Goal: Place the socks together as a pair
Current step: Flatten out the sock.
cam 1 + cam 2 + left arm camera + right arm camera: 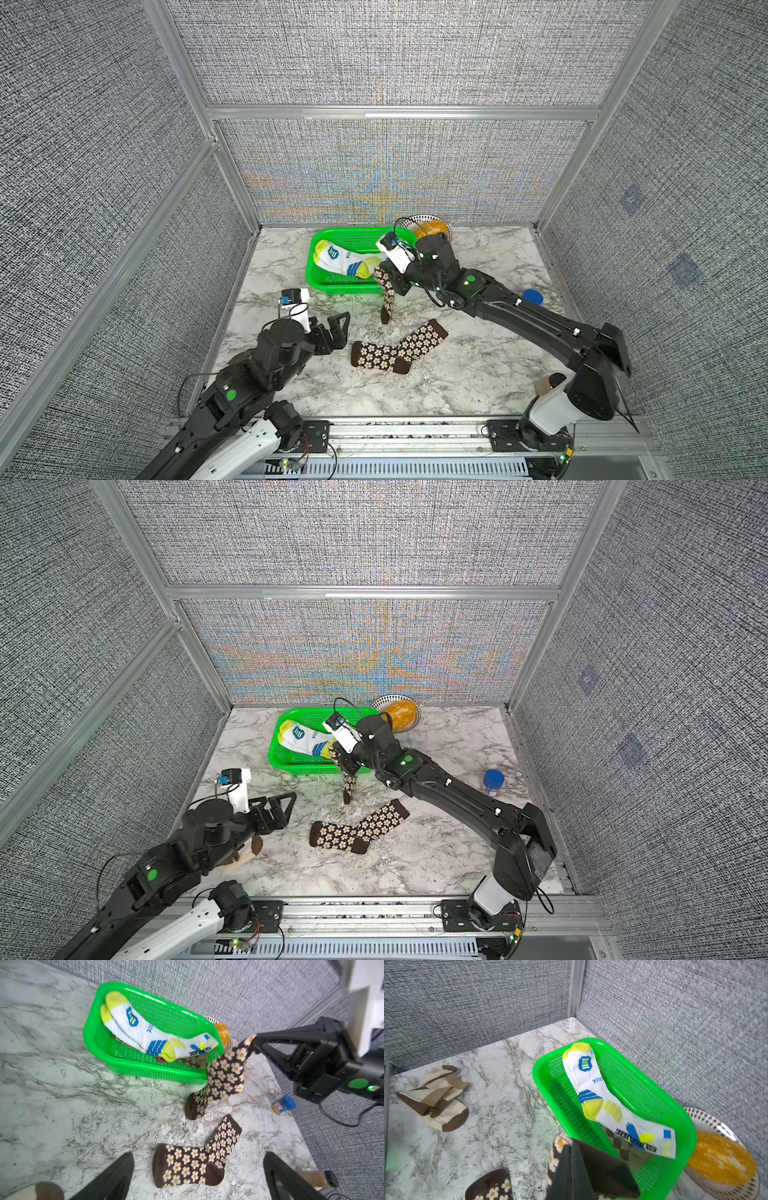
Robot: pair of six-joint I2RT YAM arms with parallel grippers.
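A white-grey marbled desk is walled by grey woven panels in metal framing. At its back sits a green perforated plastic basket. Just beside it, against the back panel, a plate with a black-and-white patterned rim carries something round and orange. A small blue-lidded jar stands near the desk's right edge, well apart from both.

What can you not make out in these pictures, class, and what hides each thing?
- Checked sock in green basket: right wrist view, white socks cover most.
- Cream brown-banded socks: in a top view, left arm hides most.
- Jar label: too small in a top view, blurred in left wrist view.
- Plate: in a top view, right arm covers part.
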